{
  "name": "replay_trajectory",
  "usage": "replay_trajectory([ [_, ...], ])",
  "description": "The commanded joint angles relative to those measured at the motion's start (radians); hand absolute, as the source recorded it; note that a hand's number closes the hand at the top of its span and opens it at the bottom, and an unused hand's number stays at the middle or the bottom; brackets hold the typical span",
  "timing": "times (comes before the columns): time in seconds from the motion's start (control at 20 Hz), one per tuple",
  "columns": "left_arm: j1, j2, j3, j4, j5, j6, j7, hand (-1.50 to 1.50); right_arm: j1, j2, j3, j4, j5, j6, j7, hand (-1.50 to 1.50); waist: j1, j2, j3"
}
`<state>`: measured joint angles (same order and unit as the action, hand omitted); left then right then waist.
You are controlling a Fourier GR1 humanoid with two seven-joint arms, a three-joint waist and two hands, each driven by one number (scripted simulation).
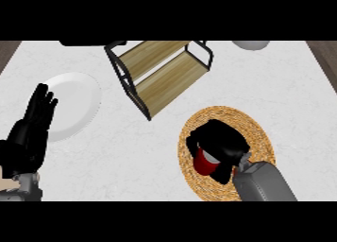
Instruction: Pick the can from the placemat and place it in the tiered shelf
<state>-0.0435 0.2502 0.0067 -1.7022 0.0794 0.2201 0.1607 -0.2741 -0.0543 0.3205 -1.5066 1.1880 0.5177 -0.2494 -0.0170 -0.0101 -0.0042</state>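
Can: we find the red can (204, 163) on the woven placemat (258, 130), at about five o'clock on the counter, mostly covered by the right hand.
Right hand: we see the right hand (220, 139) lying over the can, its fingers curled round it; the grey forearm enters from the lower edge at five o'clock.
Left hand: we note the left hand (33, 127) at nine o'clock, fingers straight and upright, holding nothing, resting beside the plate.
Tiered shelf: we record the tiered shelf (164, 71), black frame with wooden boards, at twelve o'clock, apart from the placemat.
Plate: we see a white plate (77, 101) at ten o'clock, between the left hand and the shelf.
Far edge: we note a pale rounded object (253, 44) at one o'clock; we cannot tell what it is.
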Motion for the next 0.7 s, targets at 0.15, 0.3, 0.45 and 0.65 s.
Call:
replay_trajectory([
  [0.15, 0.015, -0.005, -0.003, 0.024, -0.009, -0.014, -0.040, 0.00, 0.046, 0.053, -0.055, -0.280, -0.386, 0.038, 0.271, 1.50, 0.006, 0.004, 0.003],
  [0.3, 0.009, -0.018, -0.012, -0.005, -0.018, 0.005, -0.018, 0.00, -0.018, 0.054, -0.146, -0.397, -0.511, 0.054, 0.440, 1.50, 0.006, 0.001, 0.003],
  [0.45, -0.023, 0.002, 0.014, 0.036, -0.007, -0.016, -0.022, 0.00, -0.127, 0.054, -0.165, -0.468, -0.566, 0.037, 0.645, 1.50, 0.013, 0.005, 0.003],
  [0.65, -0.013, -0.029, -0.009, 0.026, -0.025, -0.001, -0.006, 0.00, -0.289, 0.054, -0.281, -0.515, -0.587, 0.111, 0.777, 1.50, 0.018, 0.008, 0.003],
])
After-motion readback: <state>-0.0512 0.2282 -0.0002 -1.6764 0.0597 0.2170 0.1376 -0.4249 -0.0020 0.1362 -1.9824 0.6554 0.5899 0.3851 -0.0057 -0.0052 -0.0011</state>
